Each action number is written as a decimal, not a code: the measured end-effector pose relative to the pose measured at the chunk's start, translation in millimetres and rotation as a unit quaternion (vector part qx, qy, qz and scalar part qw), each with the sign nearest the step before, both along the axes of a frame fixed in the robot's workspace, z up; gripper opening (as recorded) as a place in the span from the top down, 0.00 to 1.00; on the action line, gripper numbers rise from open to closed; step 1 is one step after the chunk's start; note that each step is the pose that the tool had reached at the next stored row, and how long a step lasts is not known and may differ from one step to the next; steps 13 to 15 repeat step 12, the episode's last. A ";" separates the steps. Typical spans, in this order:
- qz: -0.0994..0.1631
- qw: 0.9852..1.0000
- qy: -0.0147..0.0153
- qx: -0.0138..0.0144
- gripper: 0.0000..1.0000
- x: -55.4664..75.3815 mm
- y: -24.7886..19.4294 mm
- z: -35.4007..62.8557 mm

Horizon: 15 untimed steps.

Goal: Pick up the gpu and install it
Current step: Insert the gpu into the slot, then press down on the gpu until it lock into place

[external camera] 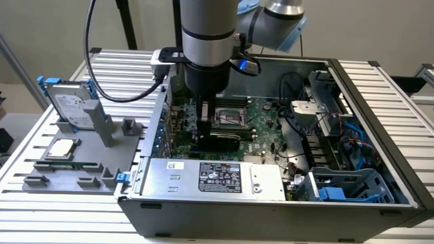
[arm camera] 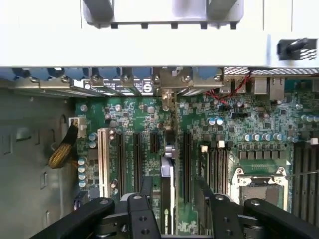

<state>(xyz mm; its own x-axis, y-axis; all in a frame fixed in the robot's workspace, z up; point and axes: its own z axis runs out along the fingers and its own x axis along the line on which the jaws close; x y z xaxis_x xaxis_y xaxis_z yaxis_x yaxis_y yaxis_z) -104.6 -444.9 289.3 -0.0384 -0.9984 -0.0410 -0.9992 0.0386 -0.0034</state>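
tool (arm camera: 172, 199): open around gpu (arm camera: 168, 184), which stands edge-on in a motherboard (arm camera: 249, 124) slot inside case (external camera: 271, 203) | counter (external camera: 40, 213) tray (external camera: 81, 157): one hard drive (external camera: 71, 104), one memory stick (external camera: 66, 165), one CPU (external camera: 61, 148)

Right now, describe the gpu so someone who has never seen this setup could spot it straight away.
Find the open computer case on the slatted table, then the green motherboard inside it. The gpu stands on edge in one of the long black expansion slots, between the open fingers of the robot arm. Unlike the fixed slots beside it, it is a thin upright card running toward the case's rear brackets.
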 end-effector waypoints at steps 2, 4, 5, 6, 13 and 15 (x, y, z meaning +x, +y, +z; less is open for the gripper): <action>0.000 1.000 0.000 0.000 1.00 0.0 0.0 3.2; 0.000 1.000 0.000 0.001 1.00 0.0 0.0 4.3; 0.000 1.000 0.000 0.001 1.00 0.1 0.0 4.4; 0.000 1.000 0.000 0.002 1.00 0.0 0.0 4.4; 0.000 1.000 0.000 0.002 1.00 0.1 0.0 4.4; 0.000 1.000 0.000 0.002 1.00 0.1 0.0 4.4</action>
